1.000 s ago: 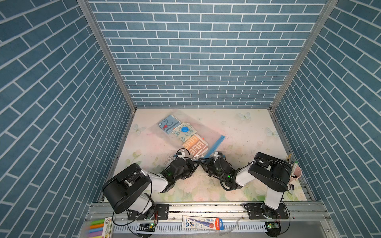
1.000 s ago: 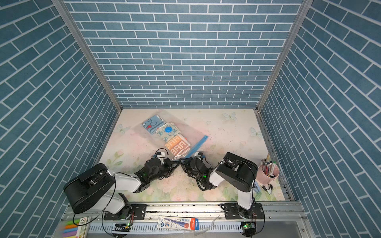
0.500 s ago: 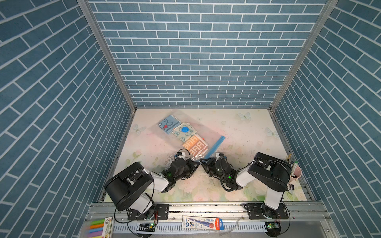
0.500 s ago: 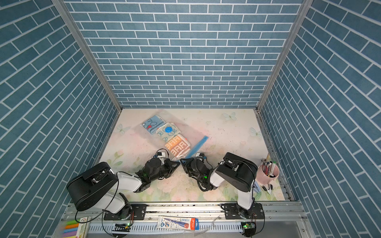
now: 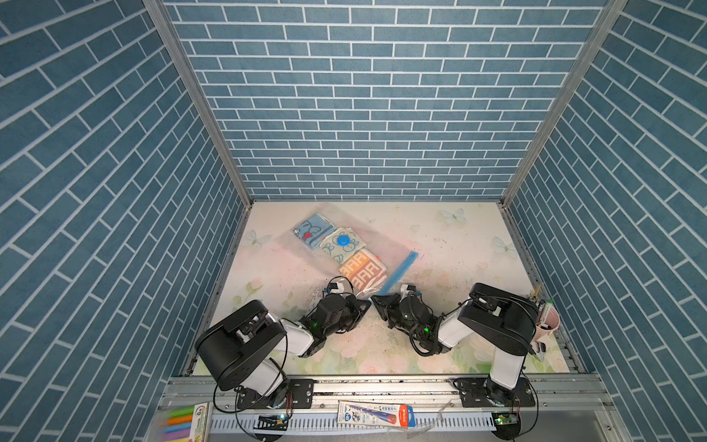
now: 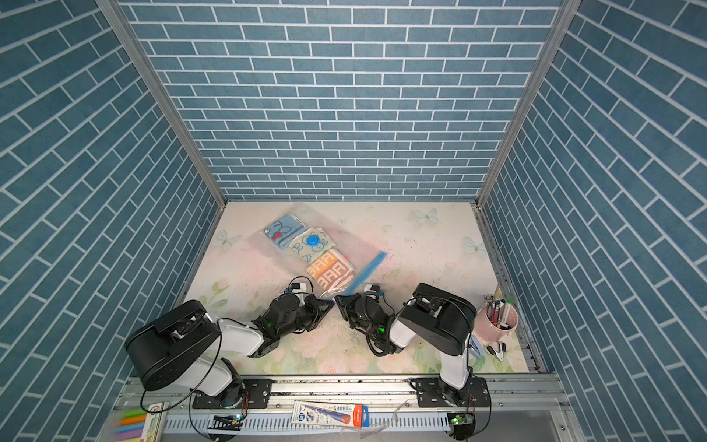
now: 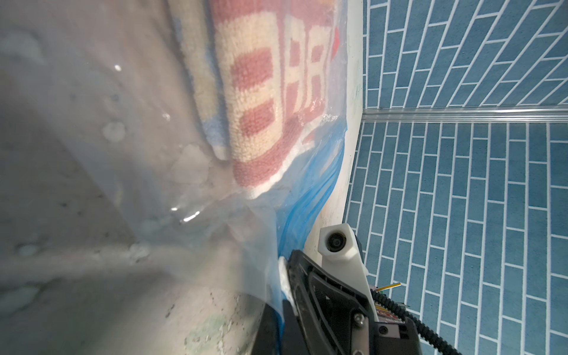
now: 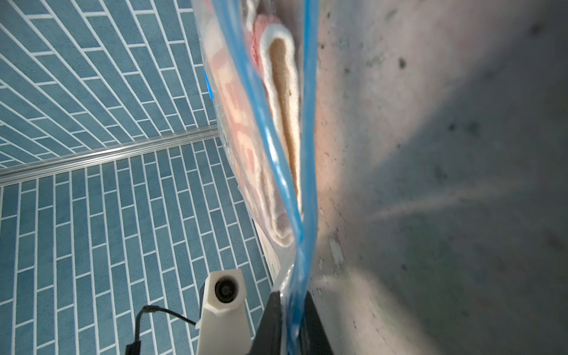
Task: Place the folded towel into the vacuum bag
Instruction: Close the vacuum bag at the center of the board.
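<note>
The vacuum bag (image 5: 386,245) lies slantwise on the table, with its round blue valve cap (image 5: 343,240) in the middle and blue zip strip (image 5: 401,268) toward the near right. The folded towel (image 5: 361,269), orange and white, lies inside the bag by the mouth (image 7: 255,101) (image 8: 282,107). My left gripper (image 5: 367,302) (image 7: 284,310) is shut on the bag's near corner. My right gripper (image 5: 375,300) (image 8: 293,316) faces it tip to tip, shut on the zip strip (image 8: 276,153). Both top views show the two grippers (image 6: 331,303) (image 6: 338,299) meeting there.
A blue towel (image 5: 311,229) and a cream towel (image 5: 336,248) lie deeper in the bag. A pink cup of pens (image 6: 495,323) stands at the near right. Brick-patterned walls close in three sides. A pen box (image 5: 377,413) lies on the front rail.
The right jaws have closed further onto the blue zip strip. The left arm's shoulder has turned slightly. The bag and towels lie as before.
</note>
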Action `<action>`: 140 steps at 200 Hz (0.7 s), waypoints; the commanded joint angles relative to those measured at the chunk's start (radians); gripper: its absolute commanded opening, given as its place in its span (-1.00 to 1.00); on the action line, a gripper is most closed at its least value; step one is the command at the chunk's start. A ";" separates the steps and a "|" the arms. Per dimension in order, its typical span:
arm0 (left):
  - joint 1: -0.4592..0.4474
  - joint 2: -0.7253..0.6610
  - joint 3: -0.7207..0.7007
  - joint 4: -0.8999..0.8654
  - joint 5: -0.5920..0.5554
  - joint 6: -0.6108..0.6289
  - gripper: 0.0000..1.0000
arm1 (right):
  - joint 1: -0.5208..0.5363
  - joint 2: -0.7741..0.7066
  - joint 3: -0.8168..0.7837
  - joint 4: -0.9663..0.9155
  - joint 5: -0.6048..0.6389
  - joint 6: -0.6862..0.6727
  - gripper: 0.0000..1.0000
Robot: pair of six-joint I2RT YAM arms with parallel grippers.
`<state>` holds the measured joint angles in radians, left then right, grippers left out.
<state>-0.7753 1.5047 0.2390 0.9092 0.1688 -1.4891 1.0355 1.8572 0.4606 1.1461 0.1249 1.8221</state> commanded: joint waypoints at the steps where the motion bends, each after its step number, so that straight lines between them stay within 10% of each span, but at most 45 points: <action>1: -0.005 -0.032 -0.005 -0.015 0.008 0.011 -1.00 | -0.007 0.021 -0.008 0.010 0.055 0.187 -1.00; 140: -0.005 -0.075 -0.010 -0.057 -0.003 0.016 -1.00 | -0.014 -0.094 -0.034 -0.242 0.162 0.201 -1.00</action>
<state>-0.7776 1.4548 0.2390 0.8715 0.1757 -1.4887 1.0420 1.7741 0.4587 1.0321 0.1505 1.8370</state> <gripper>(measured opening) 0.052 0.116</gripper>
